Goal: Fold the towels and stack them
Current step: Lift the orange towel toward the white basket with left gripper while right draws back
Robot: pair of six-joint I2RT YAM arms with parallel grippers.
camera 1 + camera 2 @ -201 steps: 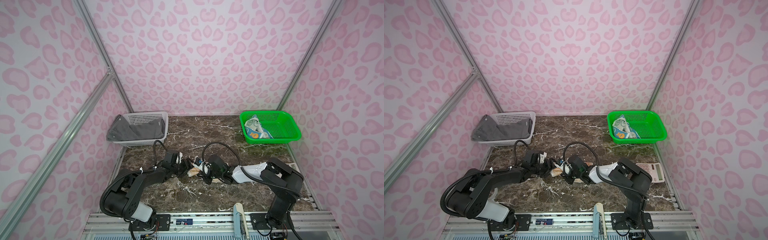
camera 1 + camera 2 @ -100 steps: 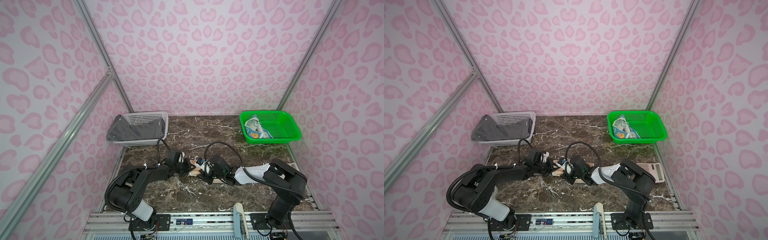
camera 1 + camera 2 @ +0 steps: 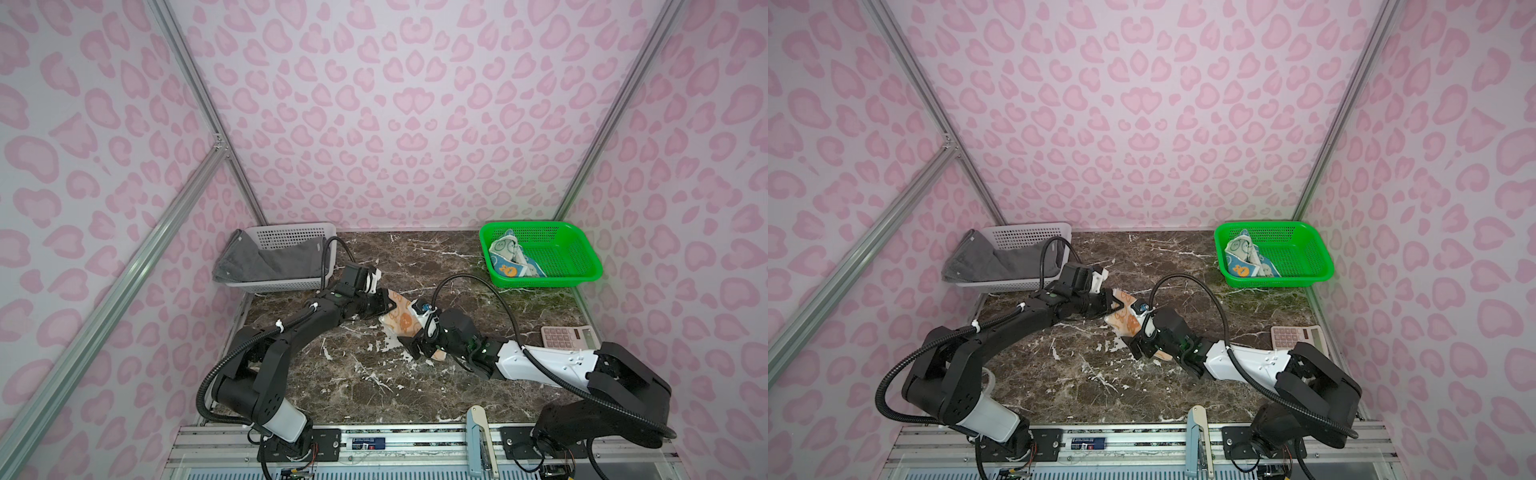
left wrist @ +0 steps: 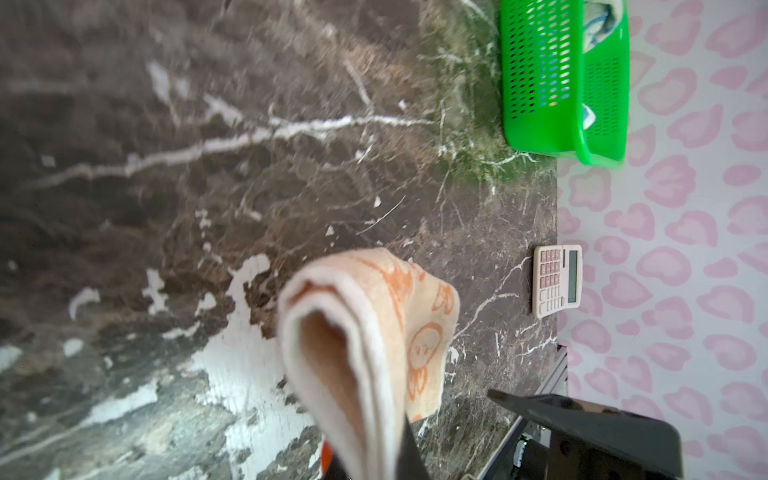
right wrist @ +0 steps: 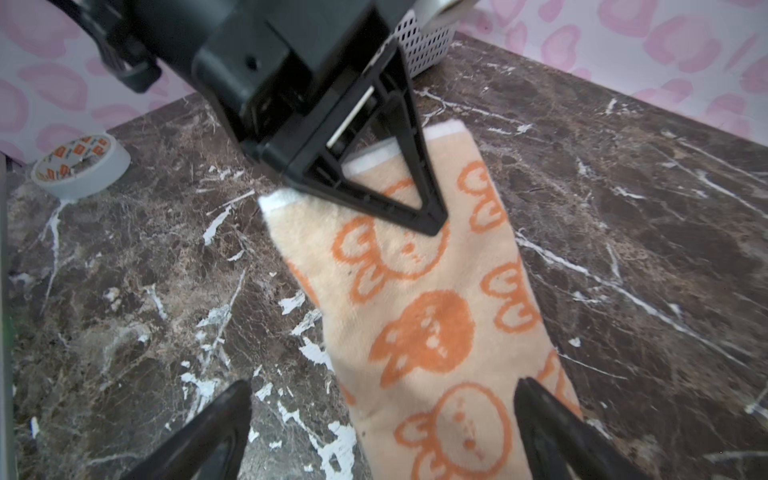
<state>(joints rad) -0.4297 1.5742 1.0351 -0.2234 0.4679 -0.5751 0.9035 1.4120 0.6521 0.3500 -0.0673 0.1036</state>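
Terry, all three: orange towel (image 3: 401, 321), grey towel (image 3: 266, 262), blue towel (image 3: 509, 261)

Centre blocked: left arm (image 3: 291, 332) and right arm (image 3: 540, 365) meet over the orange towel (image 3: 401, 320), closing the middle. Bare marble tabletop (image 3: 374, 386) in front of them, between the bases. Back lane between white basket (image 3: 291, 239) and green basket (image 3: 561, 253) clear. Calculator (image 3: 567, 336) at the right edge, near the right arm. Tape roll (image 5: 79, 164) near the wall.
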